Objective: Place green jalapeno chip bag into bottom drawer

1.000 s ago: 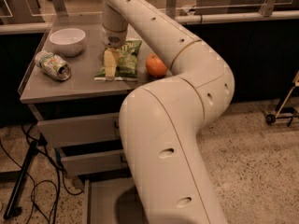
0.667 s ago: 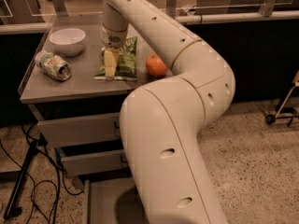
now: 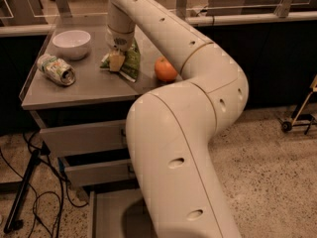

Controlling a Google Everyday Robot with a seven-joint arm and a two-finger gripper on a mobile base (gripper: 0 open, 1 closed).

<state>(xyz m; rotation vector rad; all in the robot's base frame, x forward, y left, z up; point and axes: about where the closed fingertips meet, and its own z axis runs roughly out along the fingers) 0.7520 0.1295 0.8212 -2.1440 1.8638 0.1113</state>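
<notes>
We see the gripper (image 3: pixel 117 59) in the upper left of the frame, down on the green jalapeno chip bag (image 3: pixel 132 65). The bag lies on the cart top (image 3: pixel 89 86), just left of an orange (image 3: pixel 165 69). From this angle we cannot tell how far the gripper is open or whether it has hold of the bag at all. A white bowl (image 3: pixel 72 43) and a crushed can (image 3: pixel 56 69) sit further left, apart from the bag. The bottom drawer (image 3: pixel 111 214) is pulled out at the lower left, floor showing, with the big arm (image 3: pixel 173 148) covering its right part. The two upper drawers (image 3: pixel 84 139) above it look pushed mostly in. Our read is that this is the grasp step and the bag is not yet lifted.

Risks we flag:
- The bag is crinkly and thin, so a pinch on an edge could slip out on the lift or mid-carry.
- The orange is close, so a sideways drag could roll it off the cart.
- The way down passes the cart edge and the upper drawer fronts, which the bag or wrist could catch.
- The drawer is shallow and partly hidden, so a release too far forward could drop the bag on the floor.
</notes>
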